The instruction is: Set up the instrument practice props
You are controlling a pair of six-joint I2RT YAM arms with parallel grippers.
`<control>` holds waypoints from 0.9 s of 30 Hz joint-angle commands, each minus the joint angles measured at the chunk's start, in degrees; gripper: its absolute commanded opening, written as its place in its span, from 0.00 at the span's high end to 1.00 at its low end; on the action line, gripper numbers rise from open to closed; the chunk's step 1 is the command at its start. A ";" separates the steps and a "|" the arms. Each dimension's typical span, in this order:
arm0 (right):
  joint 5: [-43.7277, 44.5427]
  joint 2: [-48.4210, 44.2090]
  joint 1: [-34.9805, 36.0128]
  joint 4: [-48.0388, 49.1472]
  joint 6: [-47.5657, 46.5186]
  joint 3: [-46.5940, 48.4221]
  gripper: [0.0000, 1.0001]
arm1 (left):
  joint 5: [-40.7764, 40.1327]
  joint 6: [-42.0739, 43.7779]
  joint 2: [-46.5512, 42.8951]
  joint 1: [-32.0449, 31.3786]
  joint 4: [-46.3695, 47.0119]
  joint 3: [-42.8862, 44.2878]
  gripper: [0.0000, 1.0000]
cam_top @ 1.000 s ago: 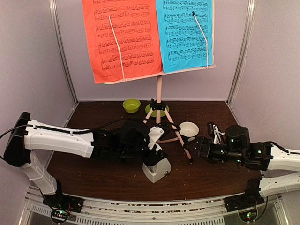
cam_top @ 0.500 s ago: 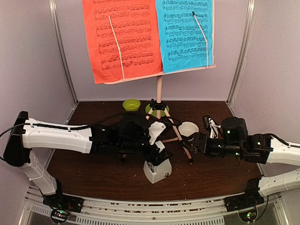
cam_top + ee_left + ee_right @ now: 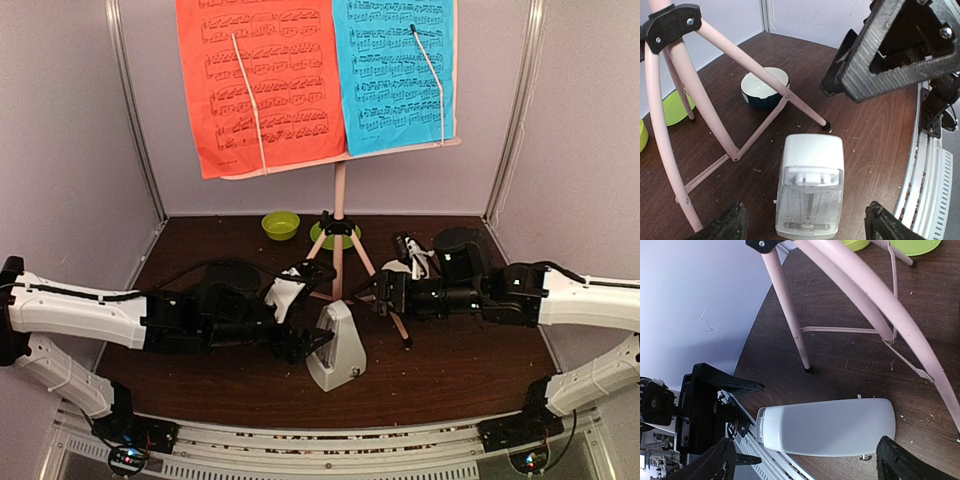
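The pale pink music stand [image 3: 339, 195] stands at the back on tripod legs [image 3: 715, 130], with a red music sheet [image 3: 262, 80] and a blue music sheet [image 3: 392, 70] on its desk. The white-grey pyramid metronome [image 3: 336, 348] stands upright on the table in front of the legs, also in the left wrist view [image 3: 810, 192] and the right wrist view [image 3: 827, 427]. My left gripper [image 3: 315, 308] is open just left of the metronome, not touching it, its fingers [image 3: 722, 227] wide apart. My right gripper [image 3: 368, 290] is open and empty just behind and right of the metronome, by the tripod legs.
A green bowl [image 3: 280, 224] and a green plate [image 3: 322, 238] sit behind the tripod. A white bowl with a black base [image 3: 765, 87] sits beyond the legs. Grey walls close in the left, back and right sides. A metal rail [image 3: 300, 440] runs along the near edge.
My left gripper has let go of the metronome and drawn back to the left, leaving it standing. My right arm has moved left toward the tripod legs and the metronome.
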 commanded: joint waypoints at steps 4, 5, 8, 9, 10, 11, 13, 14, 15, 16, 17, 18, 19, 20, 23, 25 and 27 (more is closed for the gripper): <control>-5.41 6.45 0.73 1.90 -2.39 4.51 0.13 | -2.60 -0.95 2.32 -1.31 6.47 0.74 0.23; -5.43 6.96 0.69 1.74 -2.63 4.81 0.15 | -2.62 -0.96 2.51 -1.32 7.15 0.75 0.25; -5.58 7.92 0.72 1.63 -2.79 5.04 0.20 | -2.91 -0.63 3.29 -1.32 8.33 1.09 0.29; -5.75 8.14 0.74 1.56 -2.83 5.02 0.22 | -2.86 -0.32 3.56 -1.32 8.66 1.22 0.31; -5.78 8.35 0.79 1.46 -2.83 4.97 0.23 | -2.84 -0.08 3.72 -1.32 8.88 1.38 0.33; -5.78 8.47 0.75 1.32 -2.71 4.82 0.25 | -2.84 0.14 4.00 -1.32 8.86 1.63 0.35; -5.78 8.56 0.70 1.27 -2.65 4.53 0.27 | -2.77 0.48 4.24 -1.32 8.93 1.92 0.38; -5.74 8.73 0.66 1.04 -2.73 4.30 0.28 | -2.71 0.59 4.25 -1.32 8.90 2.05 0.41; -5.63 8.78 0.68 0.91 -2.74 4.10 0.29 | -2.70 0.65 4.34 -1.32 8.90 2.13 0.44; -5.53 8.92 0.66 0.69 -2.82 3.83 0.29 | -2.68 0.70 4.35 -1.32 8.93 2.08 0.45; -5.52 9.05 0.74 0.66 -2.83 3.55 0.29 | -2.62 0.75 4.27 -1.32 8.98 1.93 0.47; -5.45 9.12 0.71 0.73 -2.68 3.20 0.30 | -2.58 0.79 4.20 -1.32 9.02 1.79 0.48; -5.41 9.21 0.73 0.82 -2.67 2.91 0.31 | -2.48 0.73 4.04 -1.32 8.97 1.62 0.50; -5.35 9.36 0.76 0.79 -2.52 2.70 0.32 | -2.37 0.77 3.86 -1.32 9.09 1.44 0.51; -5.04 9.73 0.75 0.52 -2.22 2.11 0.34 | -1.68 1.22 3.28 -1.31 9.27 1.11 0.57; -4.72 9.91 0.78 -0.17 -2.14 1.54 0.35 | -0.89 1.70 3.04 -1.32 9.14 1.18 0.62; -4.22 10.10 0.75 -0.93 -2.35 1.21 0.36 | -0.21 2.19 2.68 -1.32 8.94 1.08 0.68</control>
